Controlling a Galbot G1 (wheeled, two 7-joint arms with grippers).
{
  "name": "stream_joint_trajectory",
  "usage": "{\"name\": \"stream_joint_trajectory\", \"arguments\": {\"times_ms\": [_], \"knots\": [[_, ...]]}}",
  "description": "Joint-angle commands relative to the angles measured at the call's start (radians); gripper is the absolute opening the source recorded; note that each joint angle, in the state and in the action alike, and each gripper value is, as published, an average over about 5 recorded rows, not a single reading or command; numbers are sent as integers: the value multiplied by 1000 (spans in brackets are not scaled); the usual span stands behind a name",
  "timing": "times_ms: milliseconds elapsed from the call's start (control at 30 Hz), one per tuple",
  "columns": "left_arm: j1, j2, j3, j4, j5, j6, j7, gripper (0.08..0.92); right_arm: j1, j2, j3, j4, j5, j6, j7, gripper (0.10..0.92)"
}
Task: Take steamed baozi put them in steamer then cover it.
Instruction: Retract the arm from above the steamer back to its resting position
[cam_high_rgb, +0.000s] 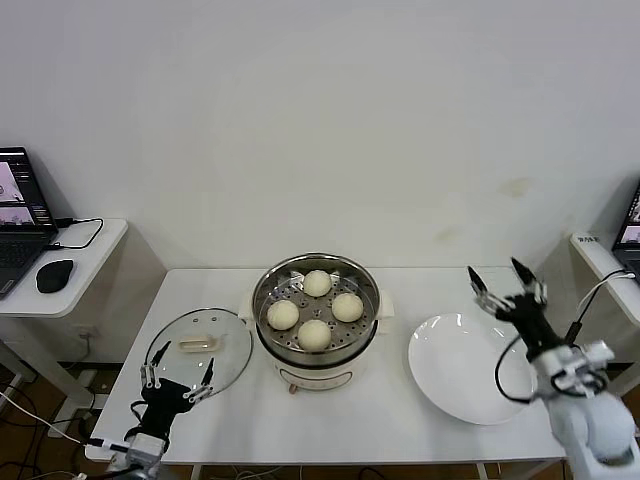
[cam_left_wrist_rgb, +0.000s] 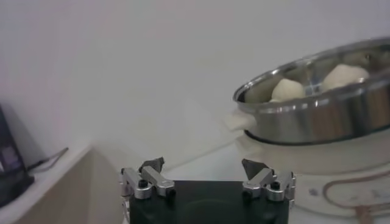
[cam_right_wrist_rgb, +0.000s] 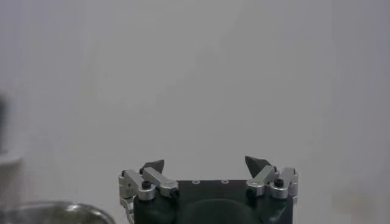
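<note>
Four small round cream-white steamed baozi (cam_high_rgb: 314, 309) are seen lying on the perforated tray of the round shiny steel steamer (cam_high_rgb: 266, 290), which is set on its cream-white base at the middle of the white bench (cam_high_rgb: 400, 410). The round clear glass cover (cam_high_rgb: 232, 345) with the oblong cream handle is laid flat on the bench just to the left of the steamer, uncovered pot beside it. The left gripper (cam_high_rgb: 180, 379) is held at the near edge of the cover, its fingers spread wide and nothing gripped. The right gripper (cam_high_rgb: 503, 281) is raised above the far rim of a flat white plate (cam_high_rgb: 455, 385), fingers spread and empty. A laptop (cam_high_rgb: 20, 215) and a black mouse (cam_high_rgb: 54, 275) are kept on a side table at far left.
</note>
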Motion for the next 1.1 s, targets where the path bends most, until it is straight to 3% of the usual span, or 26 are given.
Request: {"name": "stream_joint_trajectory", "arguments": {"times_ms": [33, 300, 667, 1100], "knots": [[-91, 69, 31, 214, 673, -209, -212, 823, -215, 162, 113, 54, 18, 70, 83, 823], [-110, 127, 44, 361, 1095, -115, -362, 823, -194, 153, 121, 49, 25, 55, 84, 823], [-226, 116, 87, 431, 1011, -23, -265, 823, -186, 168, 109, 29, 18, 61, 77, 823], [-327, 106, 122, 485, 1002, 39, -258, 823, -174, 193, 108, -3, 3, 74, 71, 823]]}}
